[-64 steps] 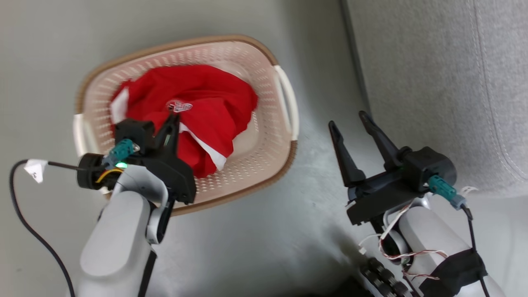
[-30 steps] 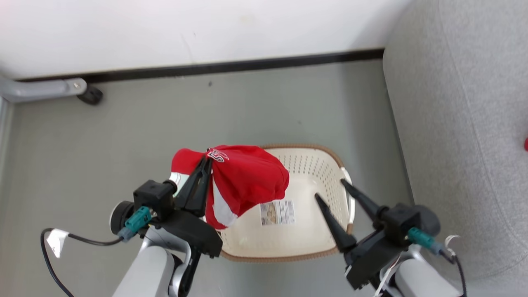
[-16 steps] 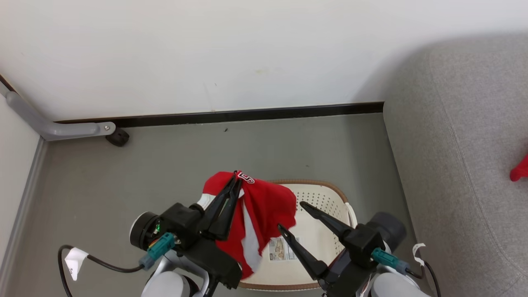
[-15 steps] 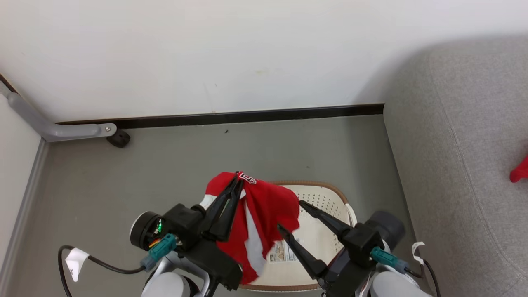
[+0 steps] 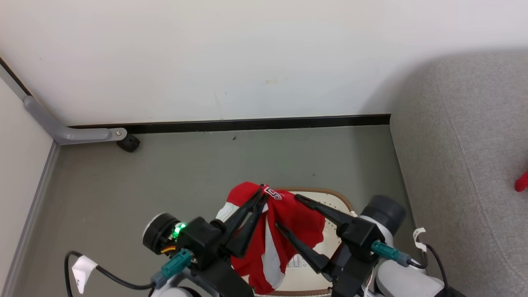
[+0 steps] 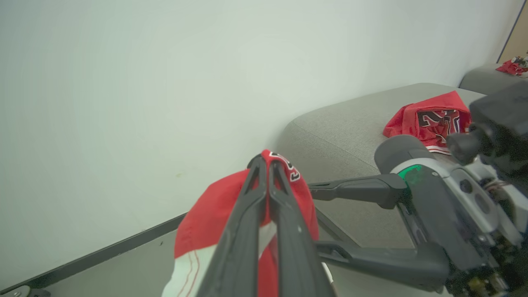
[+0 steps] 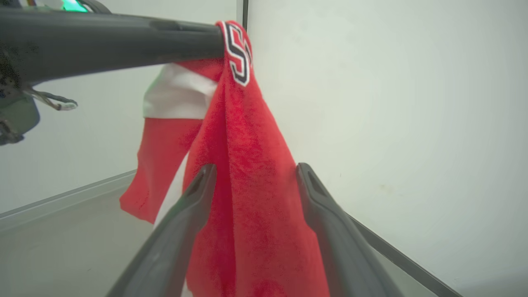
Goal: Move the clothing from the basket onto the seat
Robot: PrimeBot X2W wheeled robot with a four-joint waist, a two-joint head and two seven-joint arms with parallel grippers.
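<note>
A: Step in hand?

B: Carrying, by the look of it. Left gripper (image 5: 262, 193) clenched on the red garment (image 5: 307, 225), right at the black-and-white lettering. Cloth hanging free above the left side of the basket (image 5: 330, 192), clear of the brown rim.

A: Anything left inside?

B: Nothing red to be seen on the cream floor, just a barcode label (image 5: 299, 260) beside the dangling hem. Much of that floor hidden behind cloth and arms, though.

A: And the right gripper (image 5: 287, 211)?

B: Spread wide, one finger on either side of the hanging fold, not closed on it. Touching the cloth or not: impossible to tell.

A: Anything on the seat (image 5: 462, 165) already?

B: Yes, a second red garment (image 6: 429, 119), crumpled, lettering up, well in from the seat edge nearest the basket.

A: So, nearly done?

B: Seemingly the last piece, judging from the bare basket.

A: Next move?

B: Probably a swing to the right, across the gap and over the seat's near edge. Firm pinch throughout, hem high enough to clear the basket rim and the cushion's side. Beforehand, either close the right fingers on the fold to share the load, or draw them back to avoid a snag. Then down onto bare grey fabric near the other garment, and release.
</note>
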